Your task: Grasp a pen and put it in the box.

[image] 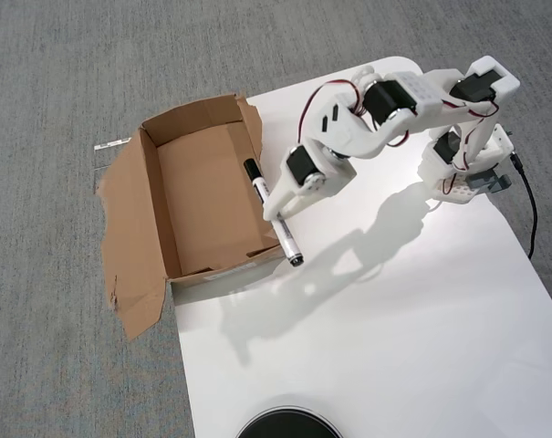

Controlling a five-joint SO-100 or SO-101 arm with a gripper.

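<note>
The pen [286,239] is a slim white marker with a black cap at its far end and a small black tip at its near end. It hangs lengthwise just above the right wall of the box [203,196], its cap end over the box's inner edge. My gripper [274,210] is shut on the pen near its middle, reaching in from the right. The box is a shallow brown cardboard box with ragged flaps, one wide flap folded out to the left. Its inside shows nothing but bare cardboard.
The box straddles the left edge of a white table board [394,319] lying on grey carpet [57,73]. The arm's base [467,169] stands at the board's far right corner with a black cable [531,214]. A black round object [289,426] sits at the bottom edge.
</note>
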